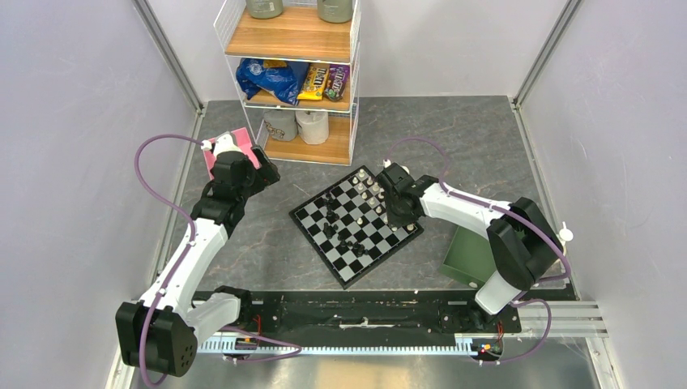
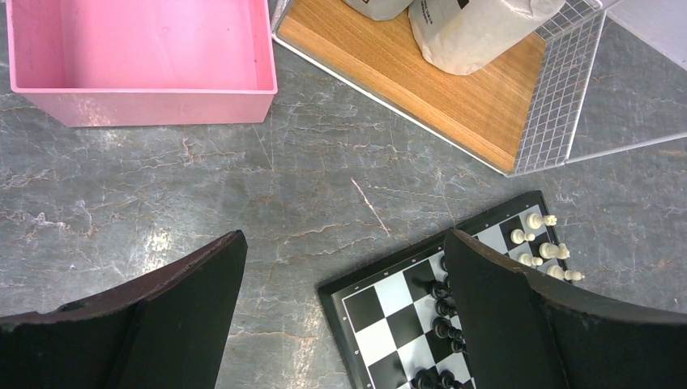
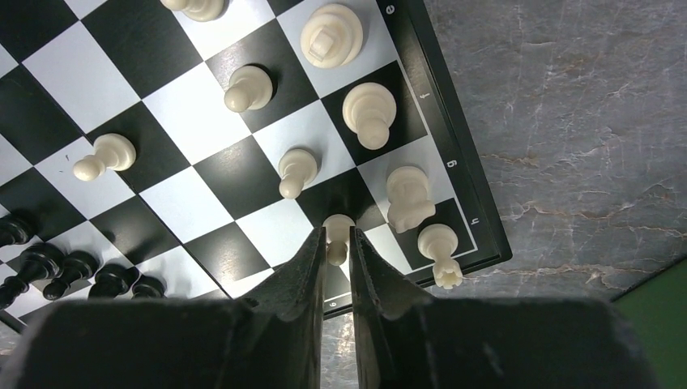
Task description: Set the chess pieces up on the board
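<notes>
The board [image 1: 348,261] lies askew at mid-table. Black chess pieces [image 1: 332,212] stand across its left and middle, cream ones [image 1: 369,188] along its far right side. My right gripper [image 1: 399,219] hangs over the board's right corner. In the right wrist view its fingertips [image 3: 338,233] pinch a cream pawn [image 3: 338,245] standing on a square by the rim [image 3: 454,154], next to a cream knight [image 3: 407,198] and rook [image 3: 440,251]. My left gripper [image 1: 243,174] hovers left of the board, open [image 2: 344,235] over bare table, with nothing between its fingers.
A pink box [image 2: 146,57] sits at the back left, behind the left gripper. A wire shelf [image 1: 296,73] with snack bags and rolls stands at the back. A green tray [image 1: 470,255] lies right of the board, under the right arm.
</notes>
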`<state>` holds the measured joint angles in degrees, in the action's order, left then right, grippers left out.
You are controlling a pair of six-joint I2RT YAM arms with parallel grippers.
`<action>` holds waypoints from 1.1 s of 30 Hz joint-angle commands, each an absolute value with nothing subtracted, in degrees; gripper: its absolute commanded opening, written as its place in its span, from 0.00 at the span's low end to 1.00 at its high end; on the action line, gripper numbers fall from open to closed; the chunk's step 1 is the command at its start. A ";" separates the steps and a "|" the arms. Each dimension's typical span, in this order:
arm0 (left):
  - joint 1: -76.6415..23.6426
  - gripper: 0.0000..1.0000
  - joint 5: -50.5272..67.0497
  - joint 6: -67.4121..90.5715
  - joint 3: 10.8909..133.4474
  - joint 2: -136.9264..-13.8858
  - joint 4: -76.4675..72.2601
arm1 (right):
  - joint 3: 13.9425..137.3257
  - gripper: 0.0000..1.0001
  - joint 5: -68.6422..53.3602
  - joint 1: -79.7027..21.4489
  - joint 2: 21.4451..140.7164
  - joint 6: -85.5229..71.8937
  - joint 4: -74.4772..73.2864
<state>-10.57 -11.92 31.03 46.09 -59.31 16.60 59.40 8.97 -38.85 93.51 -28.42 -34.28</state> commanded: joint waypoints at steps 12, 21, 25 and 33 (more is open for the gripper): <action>-10.11 0.98 -12.27 31.55 45.79 -58.46 15.11 | 61.74 0.19 10.90 -38.45 93.70 -26.98 -32.50; -10.11 0.98 -12.47 31.51 45.79 -58.40 15.23 | 61.95 0.19 10.74 -38.41 94.10 -27.07 -31.78; -10.11 0.99 -12.44 31.39 45.79 -58.38 15.20 | 62.33 0.19 10.85 -38.40 94.48 -27.21 -31.62; -10.11 0.98 -12.32 31.46 45.70 -58.74 14.96 | 61.99 0.29 10.06 -38.41 92.74 -26.61 -32.34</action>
